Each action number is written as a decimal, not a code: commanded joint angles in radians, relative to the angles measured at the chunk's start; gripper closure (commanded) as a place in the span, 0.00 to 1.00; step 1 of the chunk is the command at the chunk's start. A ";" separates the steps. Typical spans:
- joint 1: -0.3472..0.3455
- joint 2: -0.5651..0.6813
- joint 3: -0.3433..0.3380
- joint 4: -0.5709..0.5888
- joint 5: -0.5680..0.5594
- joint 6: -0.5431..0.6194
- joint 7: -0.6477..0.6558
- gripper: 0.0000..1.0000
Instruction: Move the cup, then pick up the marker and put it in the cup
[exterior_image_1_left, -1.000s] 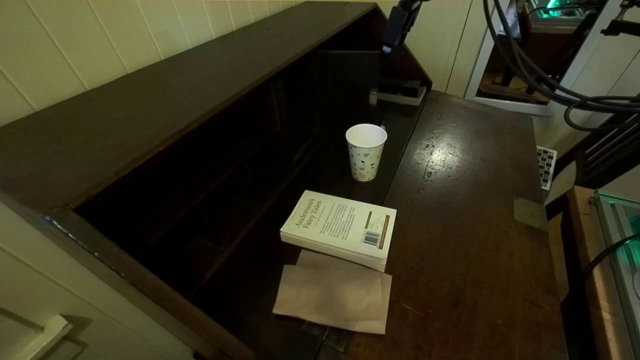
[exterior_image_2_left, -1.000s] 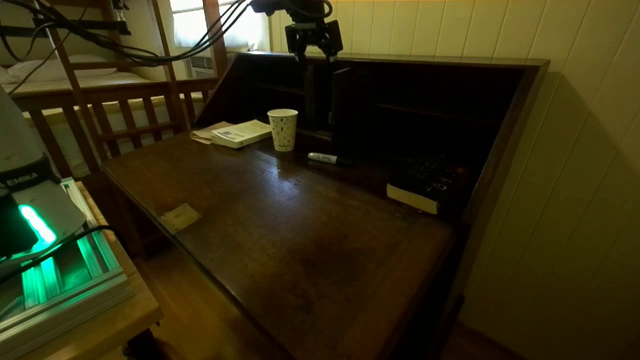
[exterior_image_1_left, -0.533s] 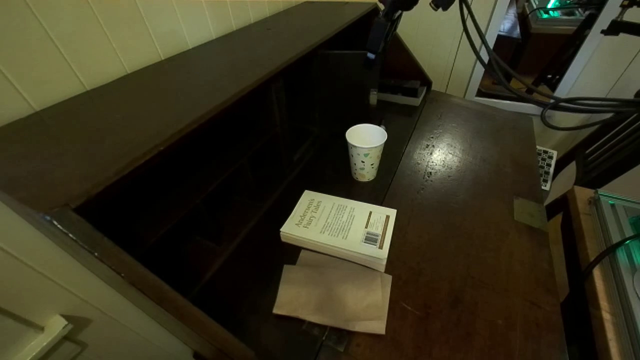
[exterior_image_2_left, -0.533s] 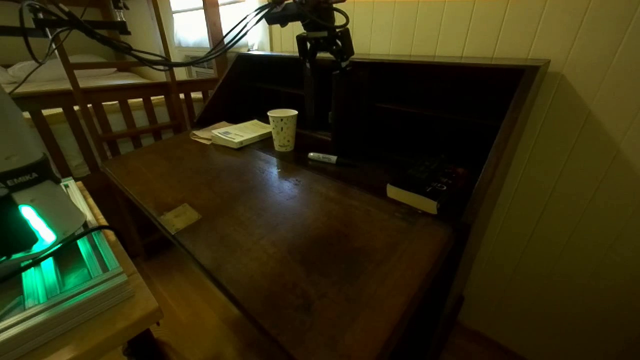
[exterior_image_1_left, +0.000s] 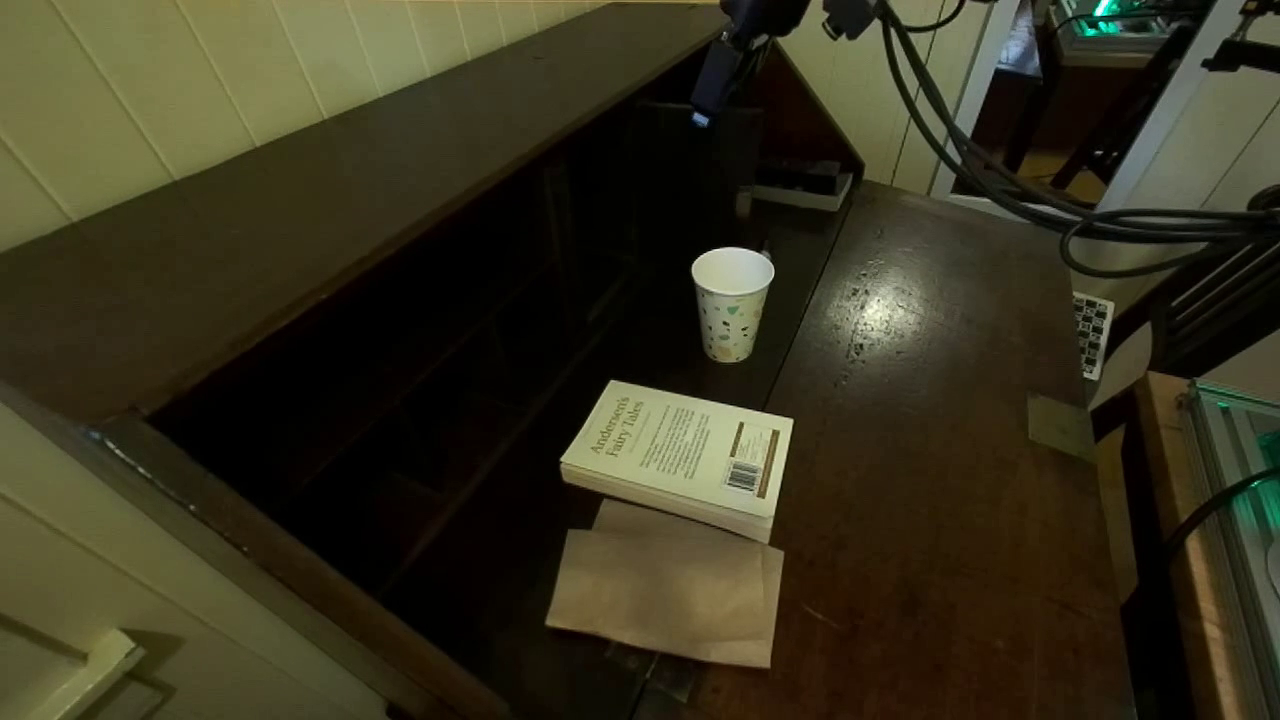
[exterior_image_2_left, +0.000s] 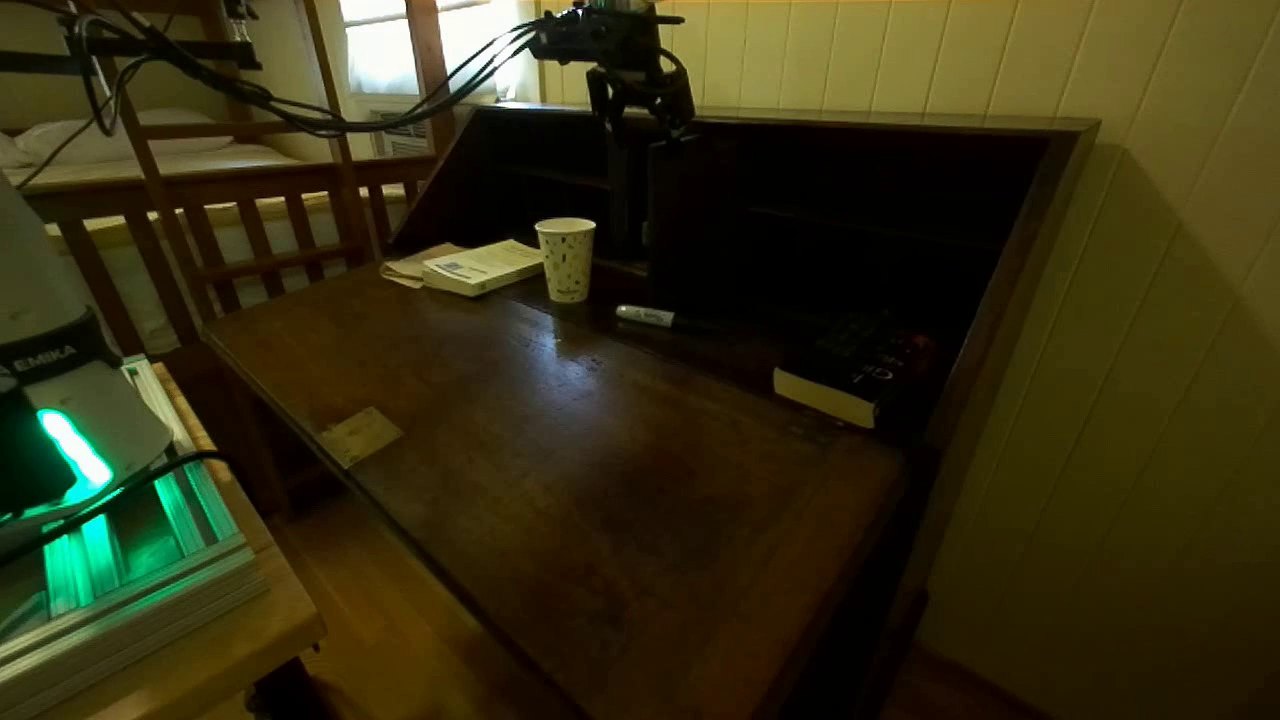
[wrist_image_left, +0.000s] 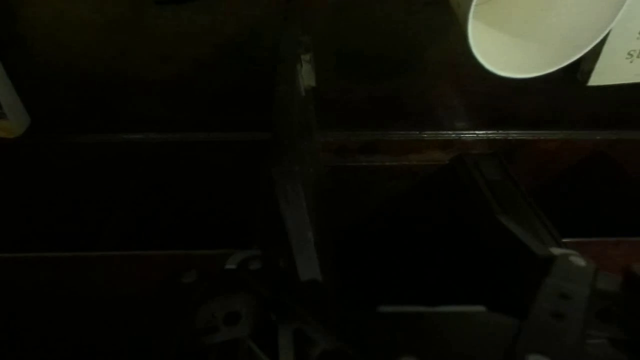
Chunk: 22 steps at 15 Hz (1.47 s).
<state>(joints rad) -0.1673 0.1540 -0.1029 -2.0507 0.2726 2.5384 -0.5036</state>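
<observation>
White speckled paper cup (exterior_image_2_left: 567, 266) is standing between a white paperback book (exterior_image_2_left: 486, 268) and a slim grey marker (exterior_image_2_left: 645, 316) on a dark wooden desk (exterior_image_2_left: 560, 450); overhead, the black gripper (exterior_image_2_left: 645, 124) is hanging downward, fingers parted wide.

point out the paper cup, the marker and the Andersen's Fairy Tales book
Paper cup (exterior_image_1_left: 732, 316), in an exterior view: patterned side.
Marker (exterior_image_2_left: 653, 318), in an exterior view: pale barrel.
Book (exterior_image_1_left: 684, 452), in an exterior view: barcoded cover.
</observation>
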 joint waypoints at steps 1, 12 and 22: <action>-0.026 0.020 0.046 0.030 0.110 -0.018 -0.086 0.00; -0.022 0.038 0.122 0.084 0.450 -0.112 -0.284 0.00; -0.002 -0.025 0.028 0.042 0.070 -0.200 0.113 0.00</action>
<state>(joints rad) -0.1698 0.1662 -0.0589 -1.9900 0.4079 2.4003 -0.4816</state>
